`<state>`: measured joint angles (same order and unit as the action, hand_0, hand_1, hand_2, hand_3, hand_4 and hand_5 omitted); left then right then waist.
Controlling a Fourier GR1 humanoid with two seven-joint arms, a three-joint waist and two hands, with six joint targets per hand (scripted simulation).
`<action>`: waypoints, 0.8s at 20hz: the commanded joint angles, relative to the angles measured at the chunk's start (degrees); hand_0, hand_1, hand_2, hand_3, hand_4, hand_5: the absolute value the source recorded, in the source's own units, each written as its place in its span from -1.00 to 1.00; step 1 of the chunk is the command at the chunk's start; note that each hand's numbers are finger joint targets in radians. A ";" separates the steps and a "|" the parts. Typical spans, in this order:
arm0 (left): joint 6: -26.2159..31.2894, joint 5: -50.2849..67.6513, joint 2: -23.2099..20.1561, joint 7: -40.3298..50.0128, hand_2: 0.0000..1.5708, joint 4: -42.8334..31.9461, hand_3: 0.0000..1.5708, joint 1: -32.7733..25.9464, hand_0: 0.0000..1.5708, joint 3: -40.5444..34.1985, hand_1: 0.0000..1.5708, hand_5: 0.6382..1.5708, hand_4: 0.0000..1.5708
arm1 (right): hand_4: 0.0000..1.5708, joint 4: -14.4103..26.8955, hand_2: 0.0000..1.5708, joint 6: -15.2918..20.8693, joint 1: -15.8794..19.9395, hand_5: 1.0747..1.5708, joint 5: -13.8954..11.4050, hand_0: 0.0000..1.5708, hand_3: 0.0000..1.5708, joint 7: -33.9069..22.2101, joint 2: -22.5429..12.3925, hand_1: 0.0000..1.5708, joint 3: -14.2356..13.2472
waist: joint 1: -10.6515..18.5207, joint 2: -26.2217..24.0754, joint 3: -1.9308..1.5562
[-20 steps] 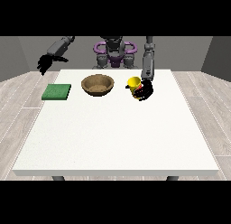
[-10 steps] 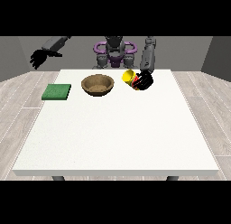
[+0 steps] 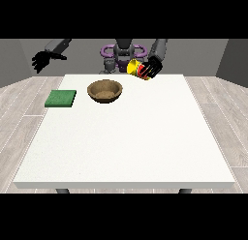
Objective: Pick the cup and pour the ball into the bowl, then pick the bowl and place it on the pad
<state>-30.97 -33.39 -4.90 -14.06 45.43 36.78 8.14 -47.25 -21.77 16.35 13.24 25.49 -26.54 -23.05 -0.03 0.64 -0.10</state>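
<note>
A yellow cup [image 3: 134, 69] hangs in the air above the table's far edge, tipped with its mouth towards the view's left. The hand at the view's right [image 3: 150, 69] has its fingers curled round it. The brown bowl [image 3: 104, 90] stands on the table, left of and below the cup. A green pad [image 3: 61, 98] lies flat near the table's left edge. The hand at the view's left [image 3: 40, 60] is raised off the table, beyond its far left corner, with relaxed fingers and nothing in it. I cannot make out the ball.
The white table [image 3: 126, 142] spreads wide towards the camera. The robot's purple and grey torso [image 3: 122, 55] stands behind the far edge.
The hand at the view's right has lifted the cup off the table, carried it up and leftwards, and tipped it. The hand at the view's left has swung up and outward.
</note>
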 commanded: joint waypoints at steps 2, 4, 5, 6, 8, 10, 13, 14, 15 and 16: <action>-2.14 -8.75 0.52 8.32 1.00 1.31 1.00 2.43 0.75 3.92 0.75 0.99 0.46 | -1.00 3.93 -0.95 -0.54 0.29 0.95 -0.50 -1.00 -1.00 1.82 -1.18 -1.00 -0.49 | 1.49 -0.42 0.04; -2.00 -13.71 4.08 13.19 1.00 1.30 1.00 0.31 0.74 8.74 0.74 0.99 0.42 | -1.00 5.49 -0.89 1.81 -1.92 0.93 -1.97 -1.00 -1.00 2.97 1.72 -1.00 0.51 | 3.58 -4.32 0.01; -0.11 -13.19 0.83 11.00 1.00 2.82 1.00 -0.12 0.74 7.65 0.74 0.99 0.36 | -1.00 6.61 -1.00 -0.42 -3.91 0.93 -1.57 -1.00 -1.00 7.08 0.10 -1.00 -0.76 | 3.41 -2.83 0.02; -0.31 -17.37 3.81 16.66 1.00 0.99 1.00 2.45 0.71 10.34 0.71 1.00 0.33 | -1.00 7.22 -1.00 -1.20 -0.26 0.93 -0.10 -1.00 -1.00 1.85 -2.74 -1.00 -1.69 | 3.57 -3.84 0.00; -0.83 -20.58 3.65 17.44 1.00 1.67 1.00 0.45 0.63 11.87 0.63 1.00 0.27 | -1.00 7.29 -1.00 0.22 -2.44 0.92 -1.62 -1.00 -1.00 4.70 -0.59 -1.00 -0.57 | 3.61 -4.62 0.03; 1.03 -23.85 4.43 21.38 1.00 1.52 1.00 3.72 0.37 12.82 0.37 1.00 0.23 | -1.00 8.16 -0.93 -0.19 -2.59 0.92 -1.63 -1.00 -1.00 5.75 0.33 -1.00 -0.32 | 2.75 -4.14 0.02; 1.37 -26.74 4.83 28.77 1.00 3.92 0.98 5.78 0.05 20.60 0.05 1.00 0.12 | -1.00 11.02 -1.00 -1.58 3.24 0.91 -0.44 -1.00 -1.00 1.51 -4.47 -1.00 -1.83 | 2.05 -2.73 0.00; 1.06 -29.32 4.85 30.77 1.00 2.43 0.95 7.48 -0.13 19.29 -0.13 1.00 0.13 | -1.00 9.23 -1.00 1.04 2.96 0.92 -2.26 -1.00 -1.00 5.45 0.12 -1.00 0.34 | 1.37 -0.91 0.03; -0.32 -29.54 4.86 32.22 1.00 2.94 0.96 3.83 -0.26 21.94 -0.26 1.00 0.12 | -1.00 8.12 -1.00 1.38 5.06 0.91 -2.47 -1.00 -1.00 0.72 -1.05 -1.00 1.23 | 0.37 -2.67 0.07; 2.02 -30.60 4.87 33.82 1.00 2.93 0.99 8.38 -0.28 21.61 -0.28 1.00 0.16 | -1.00 9.35 -1.00 -1.20 6.94 0.86 -1.37 -1.00 -1.00 1.30 -4.68 -1.00 -0.41 | 0.17 0.22 0.04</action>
<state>-30.33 -59.76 -0.54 13.20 47.78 42.47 25.73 -38.73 -21.93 19.26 11.67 28.46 -28.50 -23.26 1.35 -1.06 -0.09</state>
